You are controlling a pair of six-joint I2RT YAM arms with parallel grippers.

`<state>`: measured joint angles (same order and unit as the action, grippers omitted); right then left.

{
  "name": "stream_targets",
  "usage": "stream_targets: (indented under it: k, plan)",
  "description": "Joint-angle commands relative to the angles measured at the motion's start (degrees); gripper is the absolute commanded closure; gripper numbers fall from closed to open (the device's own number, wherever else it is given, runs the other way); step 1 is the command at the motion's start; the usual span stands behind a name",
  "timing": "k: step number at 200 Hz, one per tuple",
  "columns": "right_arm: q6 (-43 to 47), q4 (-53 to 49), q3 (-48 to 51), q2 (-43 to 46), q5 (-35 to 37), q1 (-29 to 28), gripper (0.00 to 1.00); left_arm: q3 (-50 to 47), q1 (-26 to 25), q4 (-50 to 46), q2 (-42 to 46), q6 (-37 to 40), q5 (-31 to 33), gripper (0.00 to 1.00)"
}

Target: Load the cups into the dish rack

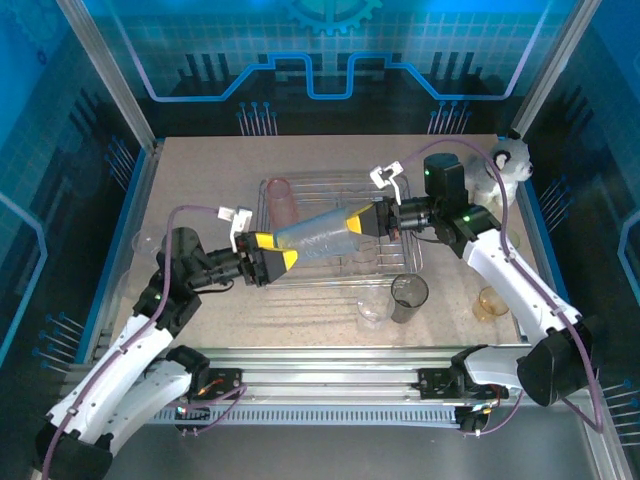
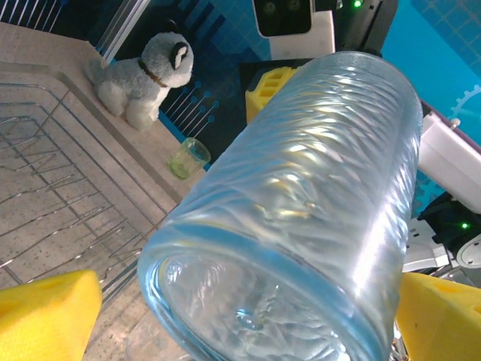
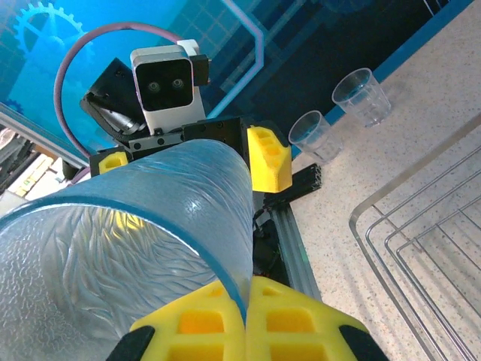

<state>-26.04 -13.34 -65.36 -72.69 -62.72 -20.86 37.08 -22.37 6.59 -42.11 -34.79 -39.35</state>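
A blue ribbed cup [image 1: 318,236] lies sideways in the air over the dish rack [image 1: 410,262], spanning between both grippers. My right gripper [image 1: 356,222] is shut on its rim, the yellow fingers [image 3: 203,323] pinching the wall of the blue cup [image 3: 135,248]. My left gripper [image 1: 275,252] is open around the base end of the blue cup [image 2: 301,195], with a gap beside the left finger [image 2: 45,316]. A pink cup [image 1: 279,197] stands in the rack's far left corner.
A smoky grey cup [image 1: 408,296] and a clear cup [image 1: 374,310] stand just in front of the rack. An amber cup [image 1: 490,303] is at the right. A plush toy [image 1: 508,165] sits at the far right corner, with a green cup [image 2: 186,156] near it.
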Motion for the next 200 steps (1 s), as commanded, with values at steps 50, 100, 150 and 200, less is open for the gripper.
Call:
stream_targets:
  k: [50,100,150,200]
  plan:
    - [-9.0,14.1,2.9,-0.6,-4.0,0.5,1.00,2.2,-1.9,8.1,-3.6,-5.2,-5.2,0.01]
    - [-9.6,14.4,3.1,-2.0,-4.1,0.4,1.00,2.6,-2.5,8.9,-4.6,-6.1,-4.1,0.10]
    - [-7.4,10.6,2.5,-2.3,-2.4,0.2,1.00,2.0,-2.5,11.0,-5.0,-7.1,-2.3,0.10]
    - [-8.2,11.1,2.5,-3.3,-1.0,-0.5,1.00,1.6,-2.5,13.2,-6.2,-8.9,-2.2,0.25]
